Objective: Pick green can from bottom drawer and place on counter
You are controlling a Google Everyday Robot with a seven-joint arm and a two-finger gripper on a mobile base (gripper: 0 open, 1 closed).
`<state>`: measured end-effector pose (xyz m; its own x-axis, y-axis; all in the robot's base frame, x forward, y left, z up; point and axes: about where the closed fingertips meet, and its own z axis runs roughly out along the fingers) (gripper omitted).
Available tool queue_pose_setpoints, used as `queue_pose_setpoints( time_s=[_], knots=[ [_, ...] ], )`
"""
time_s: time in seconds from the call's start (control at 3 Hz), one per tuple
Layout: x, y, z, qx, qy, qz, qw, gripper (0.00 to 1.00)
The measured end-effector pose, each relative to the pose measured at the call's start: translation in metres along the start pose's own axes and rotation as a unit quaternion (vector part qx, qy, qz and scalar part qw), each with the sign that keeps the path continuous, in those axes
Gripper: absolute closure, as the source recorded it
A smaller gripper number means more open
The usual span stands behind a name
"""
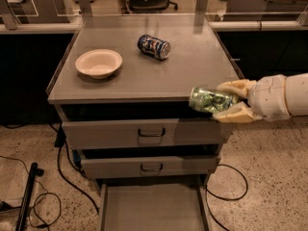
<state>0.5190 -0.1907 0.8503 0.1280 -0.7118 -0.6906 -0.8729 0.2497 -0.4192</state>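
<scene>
1. Green can point(207, 99) is clamped between the two fingers of the gripper point(221, 102), lying on its side, its long axis pointing leftward out of the jaws.
2. Can and jaws hang at the right front corner of the counter point(192, 69), level with its front lip; the flat top lies beyond and above-left of the jaws.
3. Well below the jaws, the bottom drawer point(154, 211) stands pulled out.
4. Likely next: lift slightly, then carry inward. A blue-and-white can point(154, 47) and bowl point(98, 63) sit farther left, well apart.
</scene>
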Motion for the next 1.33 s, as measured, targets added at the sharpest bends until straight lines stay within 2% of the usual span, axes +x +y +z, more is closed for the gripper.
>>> queue_pose_setpoints(
  time_s=[0.33, 0.67, 1.0, 1.33],
  knots=[
    [-0.023, -0.026, -0.014, 0.021, 0.005, 0.027, 0.9994, 1.00],
    [-0.036, -0.041, -0.018, 0.034, 0.003, 0.069, 0.9970, 1.00],
    [-0.036, -0.041, -0.018, 0.033, 0.003, 0.069, 0.9970, 1.00],
    [-0.049, -0.064, 0.008, 0.018, -0.017, 0.068, 0.9974, 1.00]
  ],
)
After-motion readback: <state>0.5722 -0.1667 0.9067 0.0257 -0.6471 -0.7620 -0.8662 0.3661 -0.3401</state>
